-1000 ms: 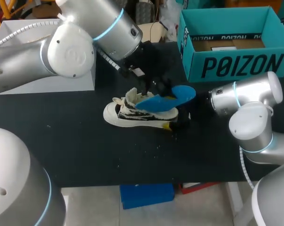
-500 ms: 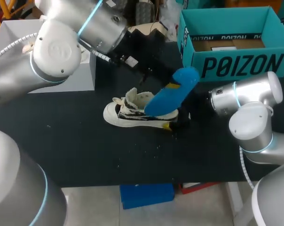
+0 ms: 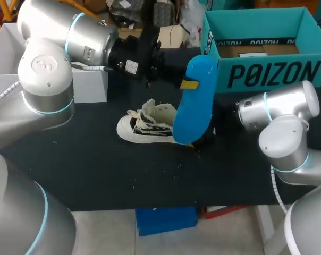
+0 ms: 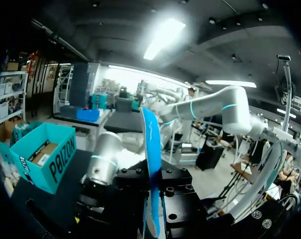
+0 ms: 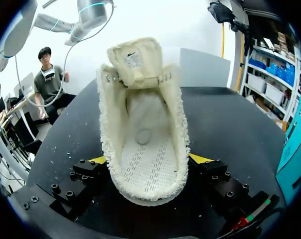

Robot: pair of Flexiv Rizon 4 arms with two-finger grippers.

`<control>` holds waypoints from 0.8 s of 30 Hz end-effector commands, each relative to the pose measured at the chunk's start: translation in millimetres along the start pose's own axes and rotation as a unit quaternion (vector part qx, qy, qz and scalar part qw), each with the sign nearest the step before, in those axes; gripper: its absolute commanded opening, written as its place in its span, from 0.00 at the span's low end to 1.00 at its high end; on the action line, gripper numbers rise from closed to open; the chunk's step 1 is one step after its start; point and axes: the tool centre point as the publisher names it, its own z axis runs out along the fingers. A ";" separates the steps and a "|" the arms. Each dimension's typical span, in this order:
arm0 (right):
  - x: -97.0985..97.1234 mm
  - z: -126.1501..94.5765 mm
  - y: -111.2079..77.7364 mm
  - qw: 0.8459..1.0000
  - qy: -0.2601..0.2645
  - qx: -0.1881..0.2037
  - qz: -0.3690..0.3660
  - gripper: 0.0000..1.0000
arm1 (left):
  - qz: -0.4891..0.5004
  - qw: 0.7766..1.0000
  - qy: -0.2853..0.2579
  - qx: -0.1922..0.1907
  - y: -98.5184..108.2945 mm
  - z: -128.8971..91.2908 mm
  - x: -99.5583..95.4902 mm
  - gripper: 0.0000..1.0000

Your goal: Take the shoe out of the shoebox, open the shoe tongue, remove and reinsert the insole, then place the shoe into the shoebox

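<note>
Shoe [image 3: 150, 127] is out of the box and on its sole on the table [image 3: 96, 170]. Right gripper [image 5: 148, 159] is clenched on both sides of its heel. Tongue is folded up and the footbed looks bare, so take-out, tongue and insole removal read as done. Left gripper [image 4: 153, 209] is clamped on the blue insole [image 3: 195, 101], holding it upright just above the heel. Left to do: reinsert the insole, then put the shoe in the teal shoebox [image 3: 267, 71] at the far right edge.

Matte black table [image 3: 96, 175], lightly speckled
</note>
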 end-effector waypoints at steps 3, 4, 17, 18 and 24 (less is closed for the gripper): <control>-0.8 1.3 -0.7 1.000 0.000 0.000 0.001 0.00 | 0.011 0.998 0.010 0.060 -14.4 -13.6 22.3 0.00; -0.8 1.3 -0.7 1.000 0.000 0.000 0.001 0.00 | 0.012 0.998 0.017 0.067 -19.2 -15.7 24.6 0.00; -0.8 1.3 -0.7 1.000 0.000 0.000 0.001 0.00 | 0.036 0.995 0.041 0.083 -70.0 -13.4 61.8 0.00; -0.8 1.3 -0.7 1.000 0.000 0.000 0.001 0.00 | 0.037 0.994 0.048 0.089 -72.8 -10.7 64.9 0.00; -0.8 1.3 -0.7 1.000 0.000 0.000 0.001 0.00 | 0.044 0.990 0.071 0.112 -88.0 4.0 80.4 0.00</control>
